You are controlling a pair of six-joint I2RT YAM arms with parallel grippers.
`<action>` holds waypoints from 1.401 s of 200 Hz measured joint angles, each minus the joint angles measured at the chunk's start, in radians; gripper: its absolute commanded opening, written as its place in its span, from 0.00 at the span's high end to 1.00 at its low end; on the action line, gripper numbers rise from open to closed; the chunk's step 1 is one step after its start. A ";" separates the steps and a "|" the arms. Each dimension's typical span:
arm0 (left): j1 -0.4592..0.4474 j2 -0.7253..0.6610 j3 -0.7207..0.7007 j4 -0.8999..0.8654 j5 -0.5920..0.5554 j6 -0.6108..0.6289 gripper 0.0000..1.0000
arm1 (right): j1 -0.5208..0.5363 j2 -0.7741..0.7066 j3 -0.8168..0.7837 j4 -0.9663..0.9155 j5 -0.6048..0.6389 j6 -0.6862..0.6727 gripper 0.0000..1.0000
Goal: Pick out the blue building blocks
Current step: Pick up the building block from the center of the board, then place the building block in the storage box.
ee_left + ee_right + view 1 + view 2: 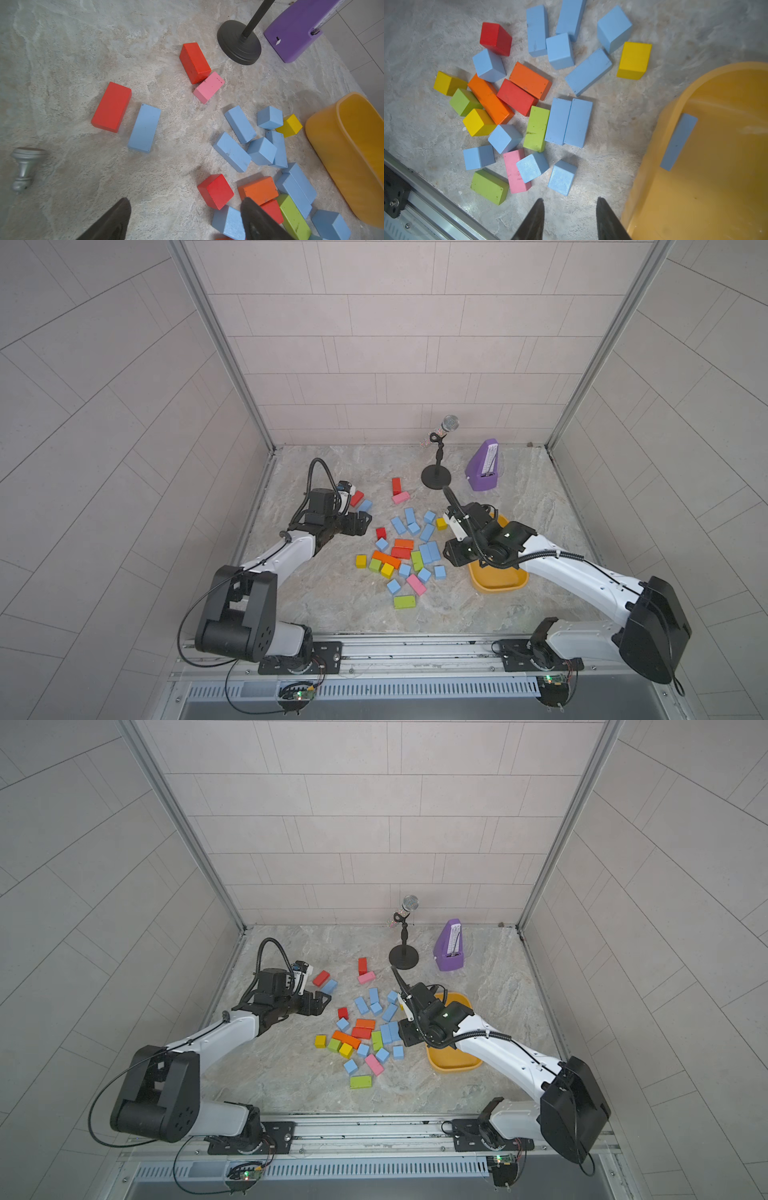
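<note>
"Off to one side of the right gripper (570, 199), inside the orange tub (726, 197), one blue brick (679, 142) sat against the inner wall," said Ines. "The jaws stood apart, nothing between them."

"And the other blue building blocks (578, 122)?" asked Tom.

"Out on the table (623, 145), ahead of those fingertips, mixed in with the other colours. The nearest blue cube (562, 177) stood clear, but a second blue cube (532, 167) touched a pink brick (513, 172), and a blue pair (558, 121) touched a green brick (536, 128). A grip there could drag a wrong colour along, or shove the heap."

"The left gripper (185, 200)?"

"Spread wide and empty. A lone blue brick (144, 128) lay well ahead of it, just beside a red brick (112, 107). Jaws that wide could straddle both."

"Did the top views help?"

"Partly. The right arm (561, 564) covered most of the tub there, so only the right wrist view showed the brick inside. Only the left wrist view showed a small silver knob (26, 166) off to that gripper's side. But the top views alone showed both arms flanking the heap — if both reached for the middle, they might collide."
</note>
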 measured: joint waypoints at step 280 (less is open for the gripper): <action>-0.155 -0.021 0.001 -0.006 0.026 0.042 0.13 | -0.342 -0.028 0.062 -0.035 0.098 -0.060 0.73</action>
